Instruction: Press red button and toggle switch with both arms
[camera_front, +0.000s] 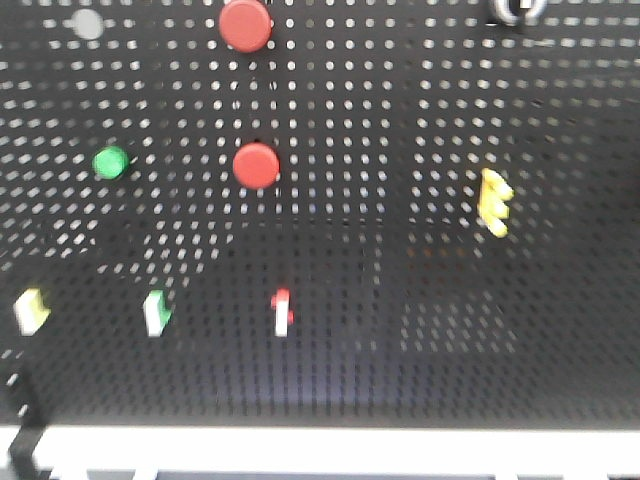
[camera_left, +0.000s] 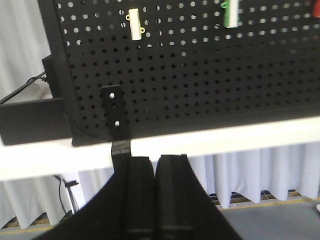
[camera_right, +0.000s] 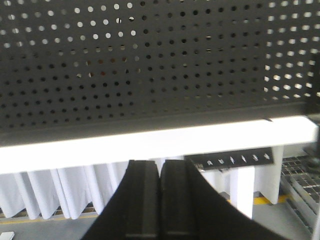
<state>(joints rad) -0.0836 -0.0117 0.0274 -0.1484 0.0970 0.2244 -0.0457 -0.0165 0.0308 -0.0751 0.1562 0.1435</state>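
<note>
The large round matte red push button (camera_front: 245, 25) sits at 12 o'clock on the upright black perforated panel (camera_front: 400, 120), just left of centre and hard against the top of the front view. A slightly smaller red round button (camera_front: 256, 165) lies directly below it and is the easy one to mistake for it. The short black toggle switch in a shiny silver ring (camera_front: 518, 8) is at 1 o'clock in the far top right corner. The frame edge cuts it, so the lever's lean cannot be read.

Neither arm shows in the front view. In its wrist view the left end effector (camera_left: 155, 162) has its fingers pressed together on nothing. It is low, in front of the white bench (camera_left: 225, 137) edge, with a green-based white lever (camera_left: 231, 12) at its 1 o'clock. Judging by that lever's place low on the panel's left, the red button lies well above, toward 12 to 1 o'clock and out of that view.

The right end effector (camera_right: 160, 165) is likewise closed and empty, below the bench edge, with only bare panel above it. The switch lies somewhere up past 12 o'clock, its bearing unclear.

The left arm looks nearer the button, the right nearer the switch. Both need a long climb.
</note>
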